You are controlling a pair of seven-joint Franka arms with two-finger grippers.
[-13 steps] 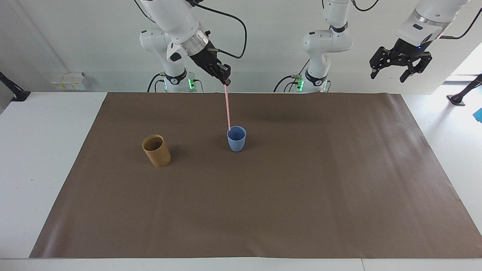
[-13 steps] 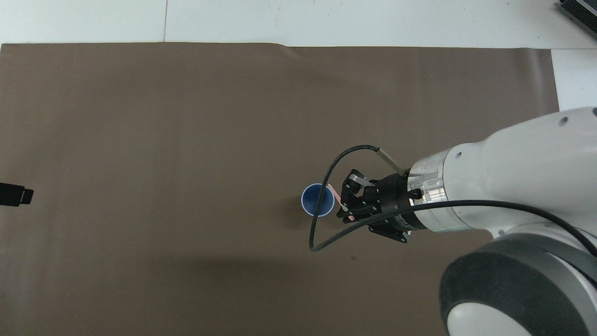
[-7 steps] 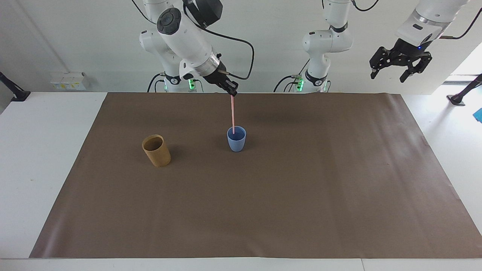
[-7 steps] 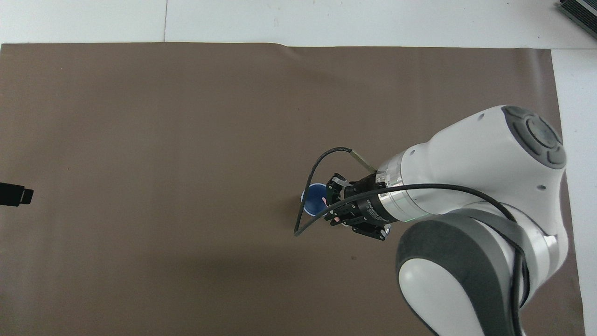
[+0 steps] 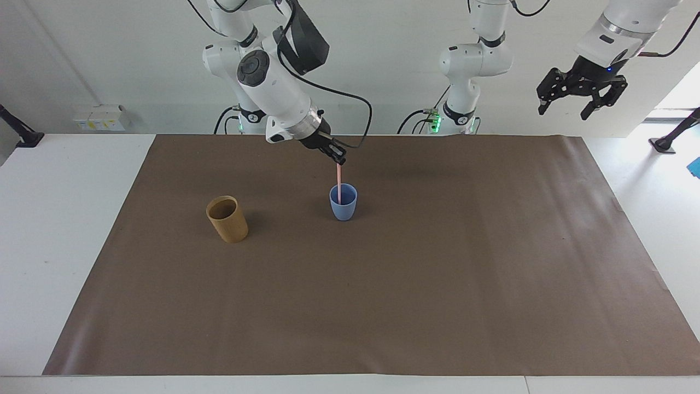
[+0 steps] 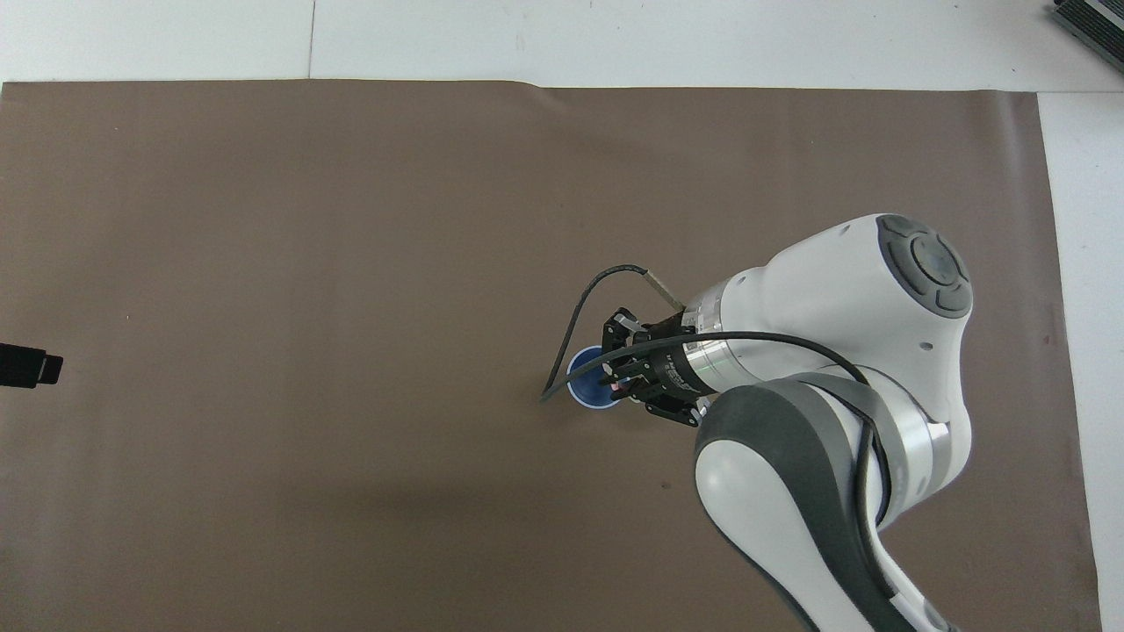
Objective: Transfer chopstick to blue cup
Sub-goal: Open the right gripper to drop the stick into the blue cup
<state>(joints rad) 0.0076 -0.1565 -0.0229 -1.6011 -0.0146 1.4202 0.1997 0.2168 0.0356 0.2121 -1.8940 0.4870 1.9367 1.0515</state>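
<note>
The light blue cup [image 5: 343, 203] stands upright on the brown mat, toward the robots' side of its middle. A thin pink chopstick [image 5: 339, 183] stands almost vertical with its lower end inside the cup. Its upper end sits between the fingertips of my right gripper [image 5: 340, 161], which hangs just above the cup and is shut on the stick. From overhead, the right gripper [image 6: 615, 383] covers part of the blue cup [image 6: 585, 388]. My left gripper [image 5: 581, 99] waits high above the left arm's end of the table, open and empty.
A tan-brown cylindrical cup [image 5: 227, 219] stands on the mat [image 5: 437, 273] beside the blue cup, toward the right arm's end and a little farther from the robots. The right arm hides it in the overhead view. White tabletop [image 5: 65, 219] surrounds the mat.
My right gripper has come down toward the blue cup, and the chopstick's lower end has gone from the cup's rim down into it. The left arm has not moved.
</note>
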